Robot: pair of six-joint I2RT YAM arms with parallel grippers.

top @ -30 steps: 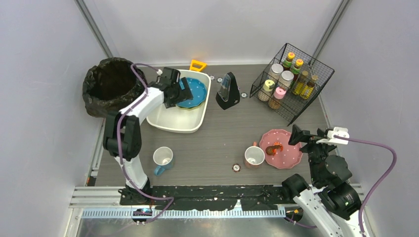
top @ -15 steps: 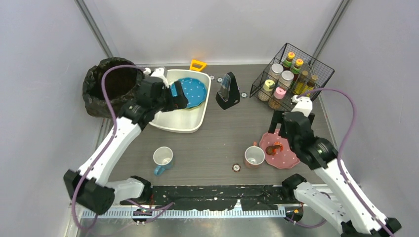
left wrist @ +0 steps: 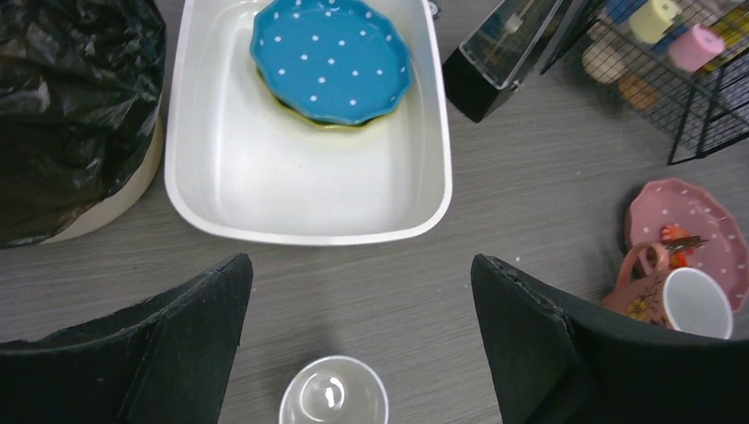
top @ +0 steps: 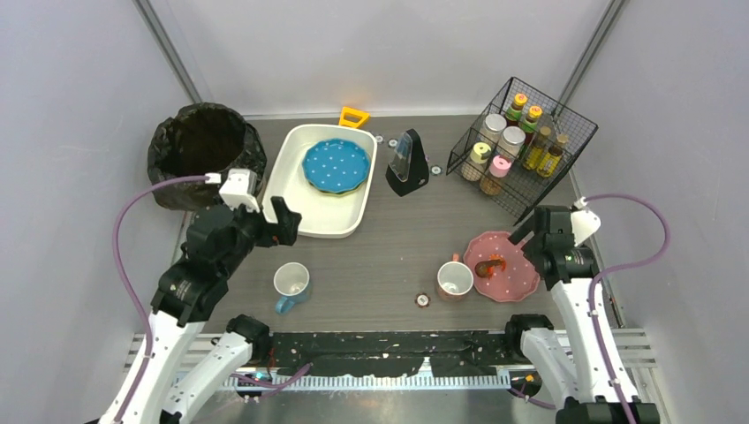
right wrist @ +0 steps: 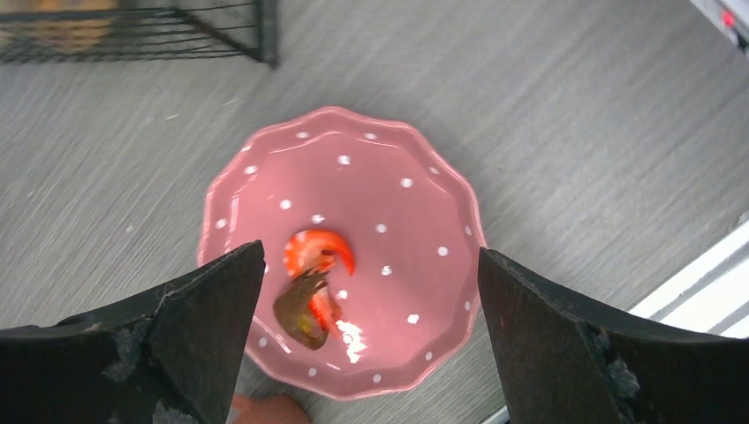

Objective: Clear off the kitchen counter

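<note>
- Left gripper (left wrist: 360, 269), fingers (left wrist: 177, 353) apart, above the mug (left wrist: 334, 402) at bottom centre (next pickup, probably).
- Right gripper (right wrist: 371, 256), fingers spread, frames the pink plate (right wrist: 397, 203) with scraps (right wrist: 311, 291).

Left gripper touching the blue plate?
Apart. Top view: the blue plate lies in the tub, and the open left gripper is by the tub's near-left corner, with bare tub floor between them. The left wrist view agrees.

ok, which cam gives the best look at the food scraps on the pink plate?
Right wrist: it looks straight down on the food scraps, large and unblocked. Top external shows them as a tiny red-brown blob. Left wrist catches them small near its right edge, beside the pink mug.
</note>
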